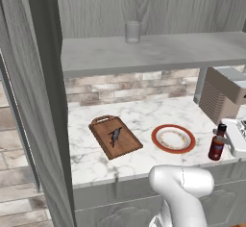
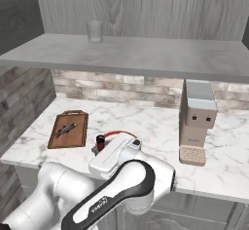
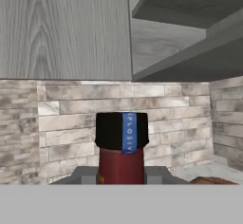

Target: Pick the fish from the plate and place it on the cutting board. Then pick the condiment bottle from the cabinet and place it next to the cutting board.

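Note:
The small dark grey fish (image 1: 115, 135) (image 2: 65, 130) lies on the brown cutting board (image 1: 108, 146) (image 2: 73, 139) at the left of the marble counter. The orange-rimmed plate (image 1: 173, 149) sits bare to the board's right. Only a bit of its rim (image 2: 119, 133) peeks out behind my hand in the right base view. The condiment bottle (image 1: 217, 144) (image 2: 100, 143) (image 3: 121, 156) stands upright just right of the plate, near the counter's front edge. My gripper (image 1: 223, 137) (image 3: 121, 176) is shut on the bottle below its black cap. Whether the bottle's base touches the counter I cannot tell.
A clear glass (image 1: 132, 31) (image 2: 95, 31) stands on the cabinet's marbled shelf (image 1: 153, 53) above the counter. A coffee machine (image 1: 223, 94) (image 2: 197, 122) stands at the right. The tall grey side panel (image 1: 43, 101) closes the left side. A brick wall runs behind.

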Robot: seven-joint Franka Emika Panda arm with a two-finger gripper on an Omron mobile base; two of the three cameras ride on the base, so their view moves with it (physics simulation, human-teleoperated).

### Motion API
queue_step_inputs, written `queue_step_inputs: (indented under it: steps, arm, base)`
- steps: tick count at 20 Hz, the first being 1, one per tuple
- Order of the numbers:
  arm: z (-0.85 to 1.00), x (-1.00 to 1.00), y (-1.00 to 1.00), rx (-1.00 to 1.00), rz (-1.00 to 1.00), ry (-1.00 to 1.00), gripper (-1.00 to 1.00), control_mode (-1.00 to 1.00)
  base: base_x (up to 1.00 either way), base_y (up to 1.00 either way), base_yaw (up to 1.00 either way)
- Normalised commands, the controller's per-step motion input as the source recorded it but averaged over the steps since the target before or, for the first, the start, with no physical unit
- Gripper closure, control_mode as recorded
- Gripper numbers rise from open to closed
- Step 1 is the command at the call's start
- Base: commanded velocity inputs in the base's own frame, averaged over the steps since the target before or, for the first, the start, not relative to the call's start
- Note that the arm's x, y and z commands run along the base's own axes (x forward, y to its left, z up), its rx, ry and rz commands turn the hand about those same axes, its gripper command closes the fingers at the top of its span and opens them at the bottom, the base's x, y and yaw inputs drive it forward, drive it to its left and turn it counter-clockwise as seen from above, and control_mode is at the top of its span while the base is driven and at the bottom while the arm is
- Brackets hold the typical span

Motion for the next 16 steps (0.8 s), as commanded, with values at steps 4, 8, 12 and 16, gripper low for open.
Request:
queue_step_inputs:
  steps: [4, 8, 12, 16]
  arm:
    - [-0.25, 0.05, 0.00, 0.00, 0.03, 0.00, 1.00, -1.00]
    - [-0.29, 0.04, 0.00, 0.00, 0.04, 0.00, 1.00, -1.00]
    - [-0.30, 0.05, 0.00, 0.00, 0.04, -0.02, 1.00, -1.00]
    - [-0.29, 0.09, 0.00, 0.00, 0.04, -0.04, 1.00, -1.00]
  base:
    - [0.00, 0.00, 0.00]
    - [0.00, 0.00, 0.00]
    - [0.00, 0.00, 0.00]
    - [0.00, 0.00, 0.00]
